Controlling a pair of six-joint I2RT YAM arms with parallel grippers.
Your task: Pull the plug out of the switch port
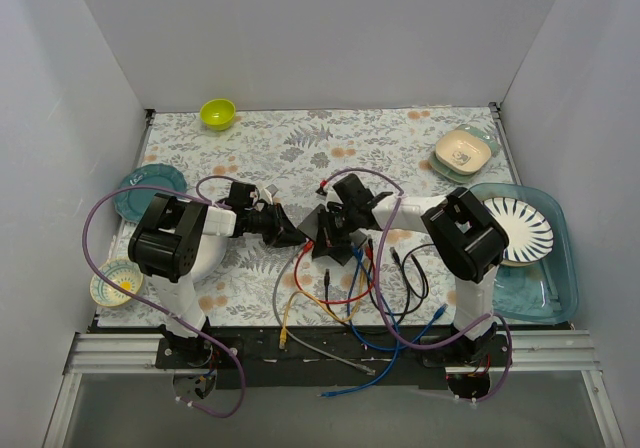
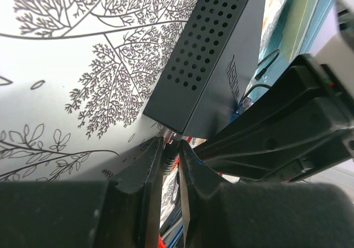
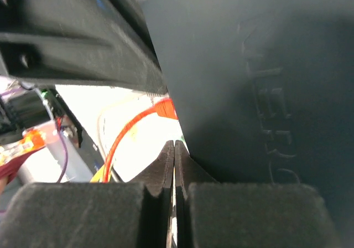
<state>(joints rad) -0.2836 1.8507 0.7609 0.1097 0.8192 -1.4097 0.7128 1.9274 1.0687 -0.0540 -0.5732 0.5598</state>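
Left pincer [image 2: 170,144] pinches narrow around the plug [image 2: 172,155] at the near corner of the switch [image 2: 215,65], whose long axis runs away from it; right pincer [image 3: 174,151] sits closed beside the switch

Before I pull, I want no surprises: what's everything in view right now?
switch: 1, dark grey, mid-table, tilted up between the grippers
plug: 1, clear, on a grey cable, at the switch's edge
loose cables: several, red, blue, black, orange, near side of the switch
bowl: 1, lime green, far left
plate: 1, teal, left
small bowl: 1, yellow-patterned, near left
square dish: 1, cream, far right
tray: 1, teal, right
striped plate: 1, white and dark, in the tray
left gripper: black, closed on the plug
right gripper: black, fingers together, beside the switch
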